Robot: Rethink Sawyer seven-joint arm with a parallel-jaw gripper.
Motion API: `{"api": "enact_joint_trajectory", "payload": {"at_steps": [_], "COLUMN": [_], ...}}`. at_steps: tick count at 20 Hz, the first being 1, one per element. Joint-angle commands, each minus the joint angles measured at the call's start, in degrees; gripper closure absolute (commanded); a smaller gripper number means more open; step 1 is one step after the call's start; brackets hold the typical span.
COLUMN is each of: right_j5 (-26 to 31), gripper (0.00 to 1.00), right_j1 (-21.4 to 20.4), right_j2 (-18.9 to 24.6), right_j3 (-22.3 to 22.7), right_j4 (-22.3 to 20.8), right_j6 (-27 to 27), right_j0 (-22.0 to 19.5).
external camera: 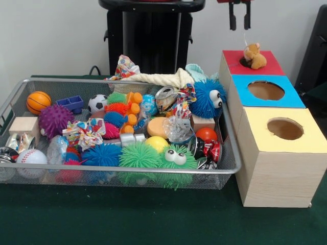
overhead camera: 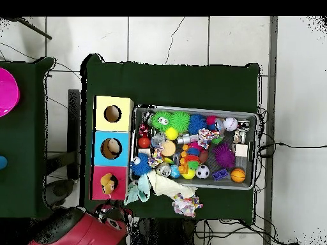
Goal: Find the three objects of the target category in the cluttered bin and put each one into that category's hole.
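The bin (external camera: 127, 171) of silver wire mesh lies at the left, full of mixed toys; it also shows in the overhead view (overhead camera: 195, 108). The hole (external camera: 243, 62) in the red panel tops the farthest wooden box. A small tan plush toy (external camera: 254, 55) sits on this hole and covers most of it; it also shows in the overhead view (overhead camera: 107, 185). My gripper (external camera: 239, 19) hangs open and empty right above the plush toy, apart from it. A thin string rises from the toy toward the gripper.
A blue-panelled hole (external camera: 265, 90) and a yellow-panelled hole (external camera: 285, 128) top the two nearer boxes. The bin holds a green furry toy with eyes (external camera: 153, 155), a blue furry one (external camera: 207, 97), a basketball (external camera: 38, 102) and a purple spiky ball (external camera: 53, 120). A rope toy (external camera: 158, 78) lies over the far rim.
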Motion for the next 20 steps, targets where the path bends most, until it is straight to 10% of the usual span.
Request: {"api": "enact_joint_trajectory", "payload": {"at_steps": [1, 12, 20], "right_j5": [-5.9, -6.8, 0.5], "gripper": [1.00, 1.00, 1.00], "right_j1": [3.7, 3.8, -5.0], "right_j2": [0.7, -0.2, 8.5], "right_j3": [-1.7, -2.6, -2.7], "right_j4": [4.4, 4.5, 2.7], "right_j6": [20.3, 19.9, 19.6], "right_j0": [-1.4, -1.2, -1.8]}}
